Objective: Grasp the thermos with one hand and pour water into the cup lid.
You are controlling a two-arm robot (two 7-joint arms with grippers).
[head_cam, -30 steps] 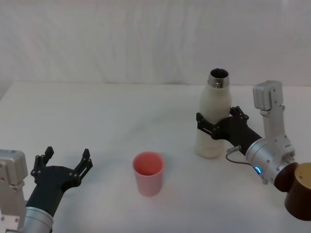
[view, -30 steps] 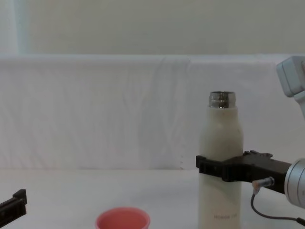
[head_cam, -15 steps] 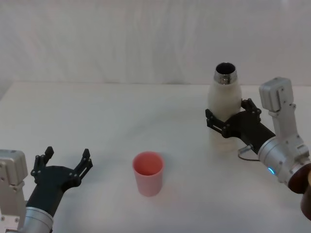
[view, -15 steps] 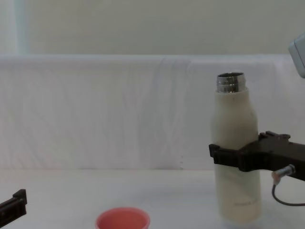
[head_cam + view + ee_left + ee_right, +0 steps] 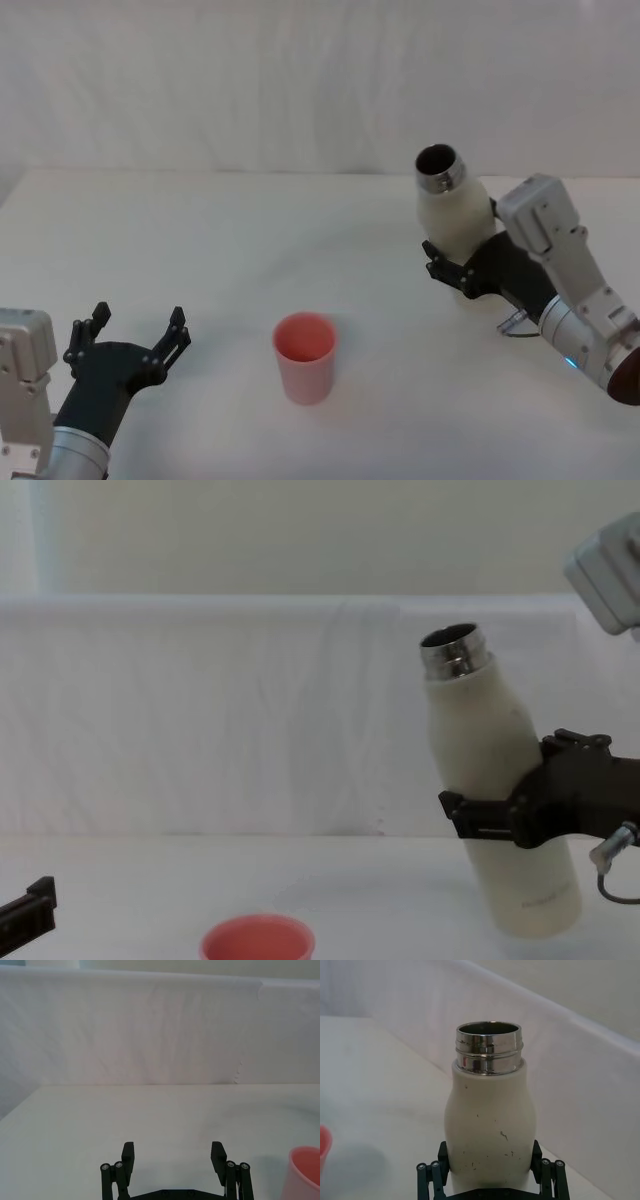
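1. Head view: white cloth covers the table (image 5: 240, 260) and a white draped backdrop (image 5: 250, 80) closes off the room behind it. The cup lid (image 5: 305, 357) stands upright near the table's front middle, mouth up. Over on the right, the right gripper (image 5: 462, 268) has its fingers pinched on the lower body of the thermos (image 5: 452, 210), which leans with its open steel neck toward the left; the gripper and arm hide its base. The left gripper (image 5: 138, 338) rests low at the front left with its fingers spread, well apart from the cup lid.

2. Left wrist view: the left gripper (image 5: 173, 1154) has its two black fingers (image 5: 128, 1155) parted above bare white table (image 5: 150, 1110). A salmon-pink edge of the cup lid (image 5: 305, 1172) is cut off by the frame. The creased backdrop (image 5: 150, 1025) rises past the table's far edge.

3. Right wrist view: the thermos (image 5: 491, 1125) sits between the right gripper's fingers (image 5: 442, 1157), which press on both sides of its cream body; small dark specks mark the surface. The threaded neck is open. A blurred sliver of the cup lid (image 5: 324, 1146) shows at the frame edge.

4. Chest view: the thermos (image 5: 495, 790) is tilted, neck toward the left, with faint grey lettering near its base, too small to read. The right gripper (image 5: 480, 815) clamps it at mid-body. Whether the base touches the table (image 5: 330, 900) I cannot tell. The cup lid's rim (image 5: 257, 940) is cropped at the lower edge, and a tip of the left gripper (image 5: 25, 910) enters at the lower left.
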